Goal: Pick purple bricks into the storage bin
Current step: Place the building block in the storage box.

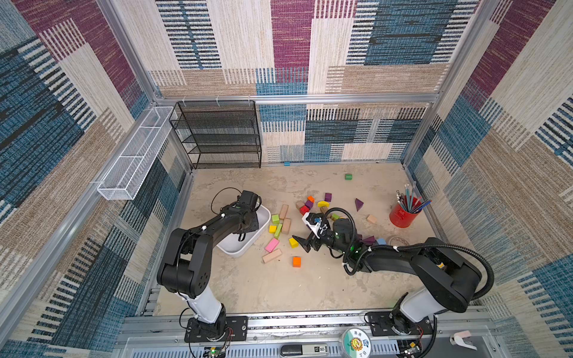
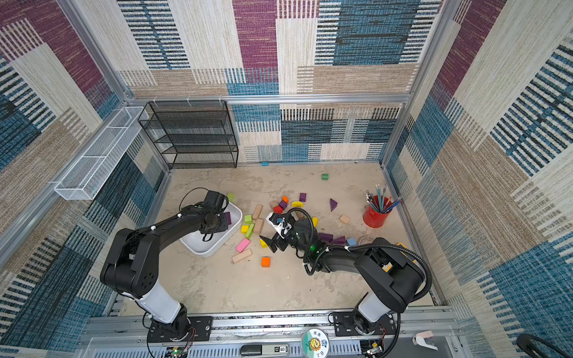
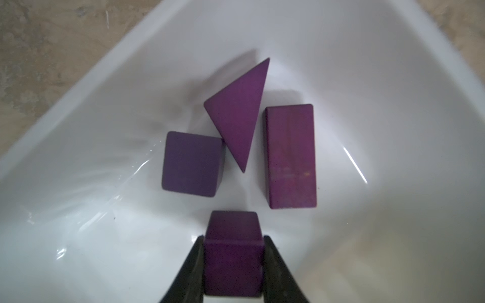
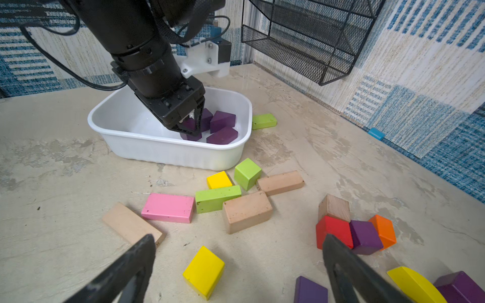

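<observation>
The left claw (image 3: pixel 233 240) is clamped on a purple cube (image 3: pixel 233 265) inside the storage bin (image 3: pixel 105 105), which sits at the left of the tabletop (image 1: pixel 263 288). I cannot tell whether the cube touches the bin floor. Three purple bricks already lie in the bin: a second cube (image 3: pixel 193 164), a wedge (image 3: pixel 238 112) touching that cube's corner, and an oblong (image 3: pixel 290 156) just beside the wedge. In both top views the left arm covers most of the bin's inside.

Just right of the bin lie green, yellow, pink and bare-wood blocks.

The right claw (image 4: pixel 238 240) hovers over the middle of the tabletop, jaws wide apart with nothing between them. Near it a small purple brick (image 4: pixel 364 237) sits between a red block (image 4: pixel 332 230) and an orange block (image 4: pixel 384 229). A purple block (image 4: pixel 309 290) and a larger purple piece (image 4: pixel 459 286) are cut off by the frame's edge.

Farther right, a purple pyramid-like wedge (image 1: pixel 358 204) stands apart. Two low purple bricks (image 2: pixel 325 237) beside the right arm are partly hidden by it.
</observation>
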Motion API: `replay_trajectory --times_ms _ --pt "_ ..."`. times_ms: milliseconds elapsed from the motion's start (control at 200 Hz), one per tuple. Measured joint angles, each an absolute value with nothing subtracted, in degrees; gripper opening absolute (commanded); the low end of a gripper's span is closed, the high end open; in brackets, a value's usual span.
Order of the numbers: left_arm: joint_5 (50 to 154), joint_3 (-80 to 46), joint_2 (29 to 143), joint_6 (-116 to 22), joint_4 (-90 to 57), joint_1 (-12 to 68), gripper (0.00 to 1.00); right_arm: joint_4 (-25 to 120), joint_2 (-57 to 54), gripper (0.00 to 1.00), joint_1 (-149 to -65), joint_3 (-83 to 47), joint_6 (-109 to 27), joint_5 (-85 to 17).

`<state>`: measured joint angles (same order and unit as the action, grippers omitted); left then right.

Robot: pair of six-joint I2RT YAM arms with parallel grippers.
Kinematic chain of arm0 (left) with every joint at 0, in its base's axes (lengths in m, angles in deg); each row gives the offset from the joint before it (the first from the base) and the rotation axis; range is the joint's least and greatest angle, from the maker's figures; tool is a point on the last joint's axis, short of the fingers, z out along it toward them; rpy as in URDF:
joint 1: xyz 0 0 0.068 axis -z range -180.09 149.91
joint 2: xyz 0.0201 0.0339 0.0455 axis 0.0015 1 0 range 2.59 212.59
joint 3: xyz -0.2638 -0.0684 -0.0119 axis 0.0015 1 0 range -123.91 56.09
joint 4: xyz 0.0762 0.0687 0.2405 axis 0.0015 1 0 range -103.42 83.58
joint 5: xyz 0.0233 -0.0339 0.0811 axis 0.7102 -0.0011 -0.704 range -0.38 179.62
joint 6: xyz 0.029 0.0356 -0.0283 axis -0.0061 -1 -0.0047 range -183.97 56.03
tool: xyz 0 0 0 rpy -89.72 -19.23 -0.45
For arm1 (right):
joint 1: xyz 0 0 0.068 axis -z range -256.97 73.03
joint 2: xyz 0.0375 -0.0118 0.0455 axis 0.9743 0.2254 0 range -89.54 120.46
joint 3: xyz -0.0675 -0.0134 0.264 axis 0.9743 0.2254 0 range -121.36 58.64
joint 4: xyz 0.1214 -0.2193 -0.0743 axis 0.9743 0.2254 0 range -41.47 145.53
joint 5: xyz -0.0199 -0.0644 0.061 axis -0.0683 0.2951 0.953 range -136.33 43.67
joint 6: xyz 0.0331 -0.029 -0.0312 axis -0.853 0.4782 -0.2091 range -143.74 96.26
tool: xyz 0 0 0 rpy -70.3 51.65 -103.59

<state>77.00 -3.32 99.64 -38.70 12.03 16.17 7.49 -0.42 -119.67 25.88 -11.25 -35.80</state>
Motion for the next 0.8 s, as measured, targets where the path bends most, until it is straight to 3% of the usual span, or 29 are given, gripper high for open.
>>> replay_trajectory --times_ms 215,511,801 --pt "77.8 -4.4 101.4 -38.7 11.4 16.1 0.40 8.0 0.0 1.00 -119.7 25.4 -11.2 -35.8" --pt "78.4 -5.0 97.1 -38.3 11.9 16.2 0.65 8.3 0.5 1.00 -119.7 24.9 -11.3 -35.8" --pt "79.7 -7.3 91.3 -36.7 17.6 16.2 0.75 9.4 1.6 1.00 -119.7 23.8 -11.3 -37.1"
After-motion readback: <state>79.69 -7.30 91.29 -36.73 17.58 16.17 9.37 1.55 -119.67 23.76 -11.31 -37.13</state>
